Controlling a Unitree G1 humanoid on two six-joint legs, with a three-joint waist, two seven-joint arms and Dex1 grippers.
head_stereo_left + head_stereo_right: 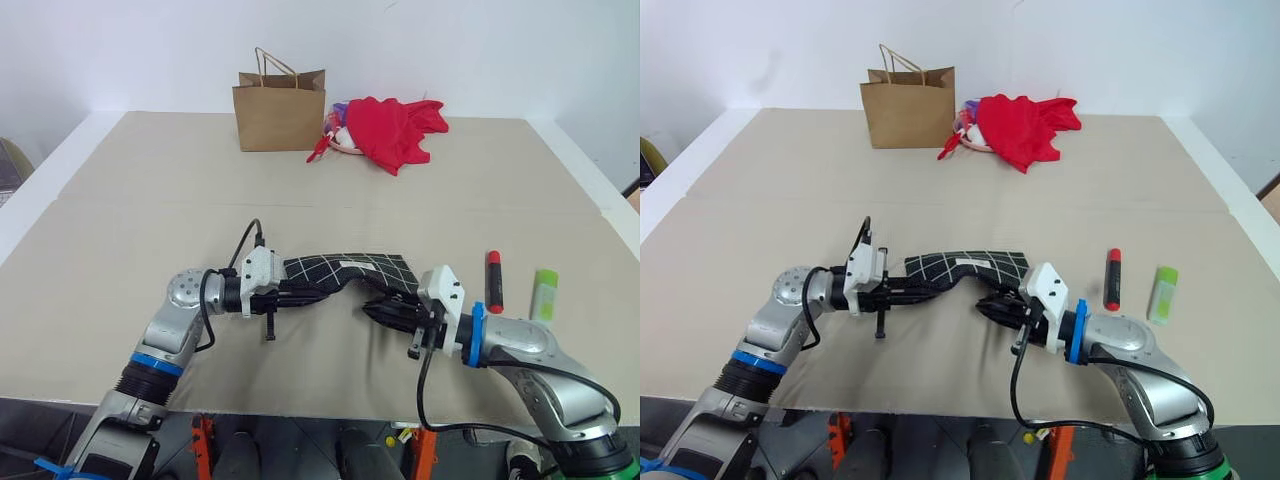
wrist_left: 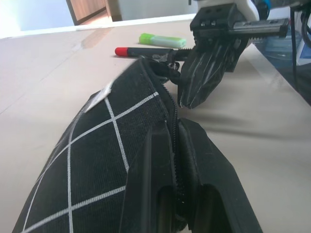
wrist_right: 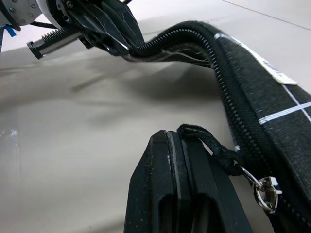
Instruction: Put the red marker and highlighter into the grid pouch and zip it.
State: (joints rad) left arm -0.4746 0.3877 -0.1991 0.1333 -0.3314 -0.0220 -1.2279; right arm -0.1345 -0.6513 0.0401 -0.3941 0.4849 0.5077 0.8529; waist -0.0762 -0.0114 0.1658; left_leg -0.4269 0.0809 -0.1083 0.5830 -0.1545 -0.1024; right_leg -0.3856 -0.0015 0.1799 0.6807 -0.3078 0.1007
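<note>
The grid pouch (image 1: 345,270) is being held up off the beige surface (image 1: 300,180), stretched between the two arms near the front edge. Its left end is being gripped by the left pincer (image 1: 300,292), whose fingers are clamped shut on the fabric right along the zipper (image 2: 174,141), as the left wrist view shows. At the other end, the zipper's cord pull tab (image 3: 214,148) is being pinched by the right pincer (image 1: 385,312), its two fingers pressed tightly together on the cord, with a small metal ring (image 3: 265,187) hanging just beside them where the cord joins the slider. The pouch is being bowed into a curve between the two grips, its white grid lines and small white label (image 3: 272,68) showing on the side.

The red marker (image 1: 494,281) is lying on the surface to the right of the pouch, apart from it, red cap pointing away from the robot. Just beside it, further right, the highlighter (image 1: 543,294) is lying roughly parallel, the two not touching. Both are outside the pouch.

At the far side of the surface, a brown paper bag (image 1: 279,112) is standing upright, and a heap of red cloth (image 1: 398,128) is lying just beside it on its right.
</note>
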